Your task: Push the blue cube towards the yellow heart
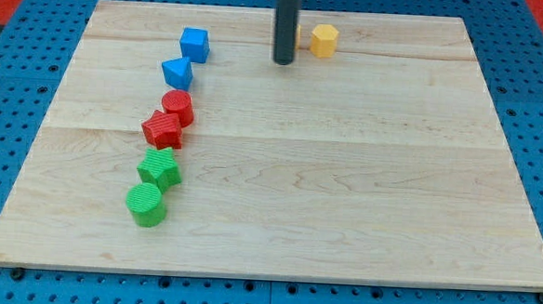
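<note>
My tip (284, 60) sat near the view's top, well to the right of the blue cube (195, 45). A yellow block (325, 40) (maybe the heart, hard to tell) was just right of my tip. My tip held nothing and needed to get round to the cube's left side.

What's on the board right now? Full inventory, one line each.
blue cube: 1, blue, upper left, top of the column of blocks
blue block: 1, blue, wedge-like, just below the cube
red cylinder: 1, red, below the blue block
red star: 1, red, touching the red cylinder from below
green star: 1, green, below the red star
green cylinder: 1, green, bottom of the column
yellow block: 1, yellow-orange, top centre, shape unclear
yellow piece: 1, sliver showing behind the rod, mostly hidden
wooden board: 1, light wood, on blue pegboard
my tip: 1, dark rod, left of the yellow block, right of the blue cube, touching neither
</note>
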